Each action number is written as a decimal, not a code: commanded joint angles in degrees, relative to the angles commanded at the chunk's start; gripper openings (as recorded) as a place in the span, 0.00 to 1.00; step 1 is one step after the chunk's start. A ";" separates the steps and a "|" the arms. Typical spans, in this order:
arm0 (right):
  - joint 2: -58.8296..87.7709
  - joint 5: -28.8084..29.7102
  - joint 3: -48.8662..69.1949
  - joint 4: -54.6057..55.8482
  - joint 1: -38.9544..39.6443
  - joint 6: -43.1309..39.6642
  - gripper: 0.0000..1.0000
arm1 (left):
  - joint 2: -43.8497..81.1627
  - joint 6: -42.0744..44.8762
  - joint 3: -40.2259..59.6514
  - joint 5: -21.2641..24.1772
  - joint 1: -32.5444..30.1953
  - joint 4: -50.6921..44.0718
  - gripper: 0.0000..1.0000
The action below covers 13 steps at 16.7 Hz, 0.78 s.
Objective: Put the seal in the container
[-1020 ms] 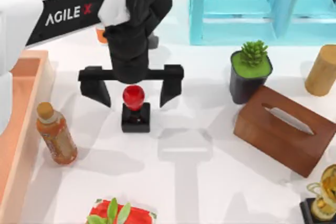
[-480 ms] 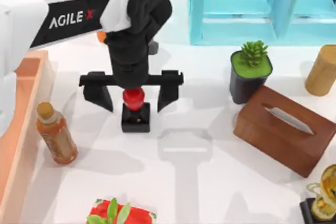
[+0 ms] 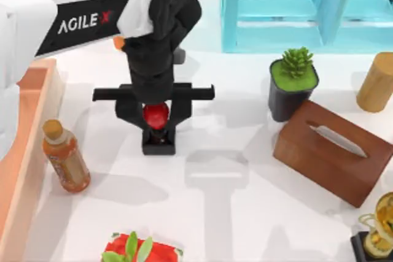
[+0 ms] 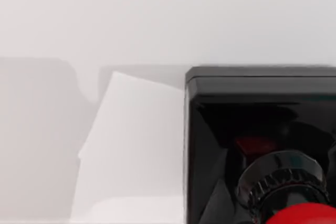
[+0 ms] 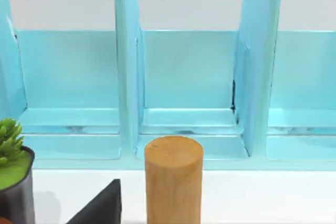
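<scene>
The seal [image 3: 158, 133] stands on the white table left of centre, a glossy red knob on a black square base. My left gripper [image 3: 155, 119] reaches down over it from behind, and its black fingers [image 3: 131, 113] are shut against both sides of the red knob. The left wrist view shows the seal [image 4: 252, 124] from close up, black base and ribbed collar with the red knob at the picture's edge. The container [image 3: 46, 99], a light orange-tan wooden tray, lies along the table's left edge, partly under my left arm.
An orange bottle [image 3: 64, 157] stands between seal and tray. A turquoise shelf unit [image 3: 307, 10] is at the back, with a potted plant [image 3: 293, 84], brown tissue box [image 3: 334, 151], wooden cylinder [image 3: 376, 82] and gold trophy [image 3: 377, 228] at right. A red-and-green item [image 3: 138, 251] sits at the front.
My left gripper came down over the seal, and its fingers, spread wide a second ago, have drawn in onto the red knob. The seal has stayed in place.
</scene>
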 joint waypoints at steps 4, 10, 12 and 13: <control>0.00 0.00 0.00 0.00 0.00 0.00 1.00 | 0.00 0.00 0.00 0.00 0.00 0.00 0.00; 0.00 0.00 0.00 0.00 0.00 0.00 1.00 | 0.00 0.00 0.00 0.00 0.00 0.00 0.00; 0.00 0.00 0.00 0.00 0.00 0.00 1.00 | -0.04 0.05 0.17 0.02 0.03 -0.14 0.00; 0.00 0.00 0.00 0.00 0.00 0.00 1.00 | -0.01 0.03 0.74 0.01 0.00 -0.77 0.00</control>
